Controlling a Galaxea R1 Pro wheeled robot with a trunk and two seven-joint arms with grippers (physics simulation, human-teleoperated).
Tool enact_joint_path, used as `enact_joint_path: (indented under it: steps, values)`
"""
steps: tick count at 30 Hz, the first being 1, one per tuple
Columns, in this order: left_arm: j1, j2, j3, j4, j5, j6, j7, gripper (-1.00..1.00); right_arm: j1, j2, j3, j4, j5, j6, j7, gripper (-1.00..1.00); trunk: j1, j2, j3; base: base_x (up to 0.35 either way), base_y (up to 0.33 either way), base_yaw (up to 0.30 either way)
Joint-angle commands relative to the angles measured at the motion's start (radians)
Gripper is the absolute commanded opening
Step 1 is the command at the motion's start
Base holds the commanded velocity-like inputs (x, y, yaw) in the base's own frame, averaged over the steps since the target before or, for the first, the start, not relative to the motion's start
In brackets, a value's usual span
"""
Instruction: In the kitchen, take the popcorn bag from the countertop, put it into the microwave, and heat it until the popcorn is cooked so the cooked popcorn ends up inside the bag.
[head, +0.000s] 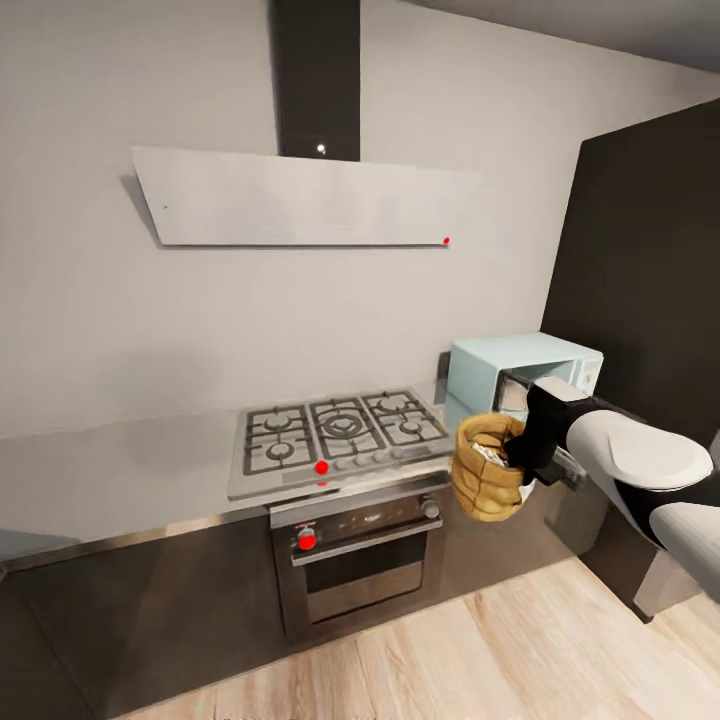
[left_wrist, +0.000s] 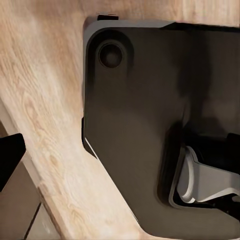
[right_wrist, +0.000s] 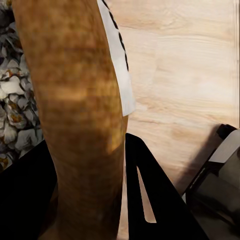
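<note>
The bench (head: 120, 470) runs along the far wall, carrying the gas hob (head: 340, 432) and, at its right end, the microwave (head: 520, 368) with its door apparently open. The right gripper (head: 522, 450) grasps the popcorn bag (head: 487, 470) by its rim, one finger inside and one (right_wrist: 150, 200) outside the wall, holding it upright in the air off the bench edge. Popcorn (right_wrist: 12, 115) shows inside. The microwave lies just behind and above the bag, so the right arm is nearer. The left gripper's state I cannot tell.
</note>
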Motion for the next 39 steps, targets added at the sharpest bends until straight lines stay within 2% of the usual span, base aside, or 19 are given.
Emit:
enact_joint_path:
  steps: [1,7,39]
  values:
    - [0.001,-0.001,0.007,-0.004,0.001,0.008,0.0,1.0,0.0,0.0,0.008,-0.001,-0.01,0.008,-0.003,-1.0,0.0,-0.001,0.0,-0.318,0.0,-0.296]
    - [0.001,-0.001,0.007,-0.004,0.001,0.008,0.0,1.0,0.0,0.0,0.008,-0.001,-0.01,0.008,-0.003,-1.0,0.0,-0.001,0.0,-0.228,0.0,-0.296]
    - [0.001,-0.001,0.007,-0.004,0.001,0.008,0.0,1.0,0.0,0.0,0.01,-0.001,-0.01,0.006,-0.003,-1.0,0.0,-0.001,0.0,-0.002,0.0,-0.296]
